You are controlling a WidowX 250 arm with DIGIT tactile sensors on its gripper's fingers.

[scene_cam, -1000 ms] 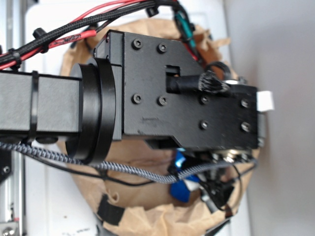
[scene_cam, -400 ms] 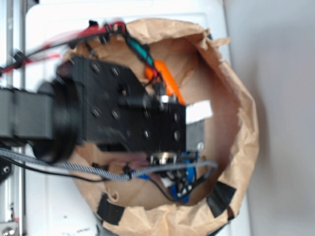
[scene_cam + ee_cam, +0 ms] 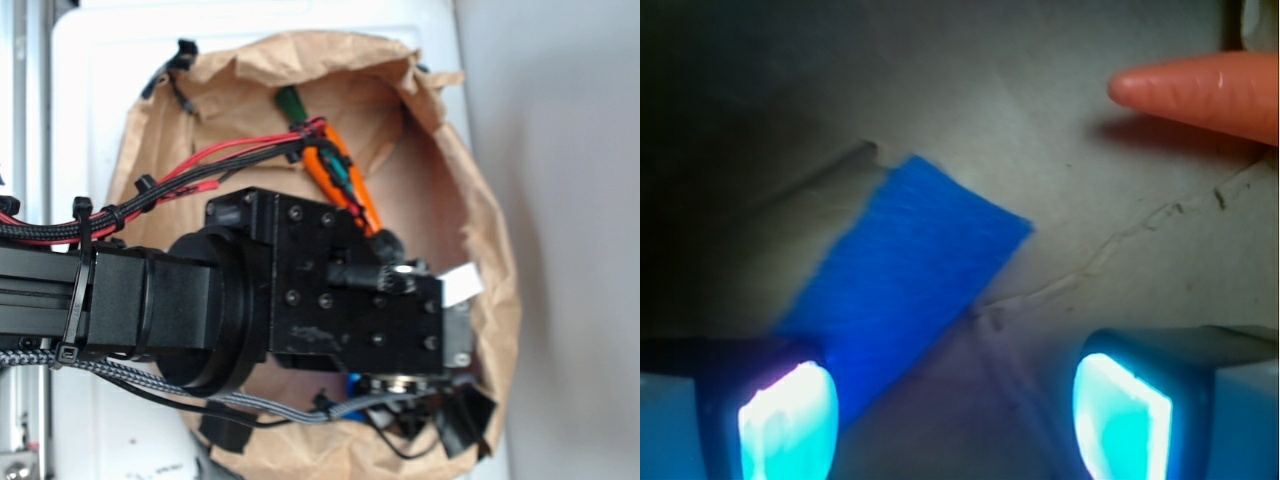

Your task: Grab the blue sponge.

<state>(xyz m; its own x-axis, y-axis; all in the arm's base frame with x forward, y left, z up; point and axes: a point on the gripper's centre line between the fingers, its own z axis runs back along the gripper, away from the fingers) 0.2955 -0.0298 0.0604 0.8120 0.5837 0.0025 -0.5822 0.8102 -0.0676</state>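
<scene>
The blue sponge [image 3: 905, 270] lies flat and diagonal on the brown paper floor in the wrist view. Its lower end reaches the left fingertip [image 3: 790, 420]. My gripper [image 3: 955, 420] hangs open just above the floor, and only the sponge's lower corner sits between the pads; the right fingertip [image 3: 1120, 415] stands apart over bare paper. From the exterior view the black wrist housing [image 3: 360, 310] covers the fingers. A small blue sliver [image 3: 352, 381] shows under its lower edge; I cannot tell whether that is sponge or finger.
An orange toy carrot [image 3: 340, 185] lies in the same paper-lined container, partly behind red cables; its tip [image 3: 1210, 90] is at the wrist view's upper right. Crumpled brown paper walls [image 3: 500, 300] ring the gripper. A white surface [image 3: 100, 100] lies outside.
The arm has dropped from close under the camera down into the paper container, then shifted toward the image's lower right. The carrot is now uncovered.
</scene>
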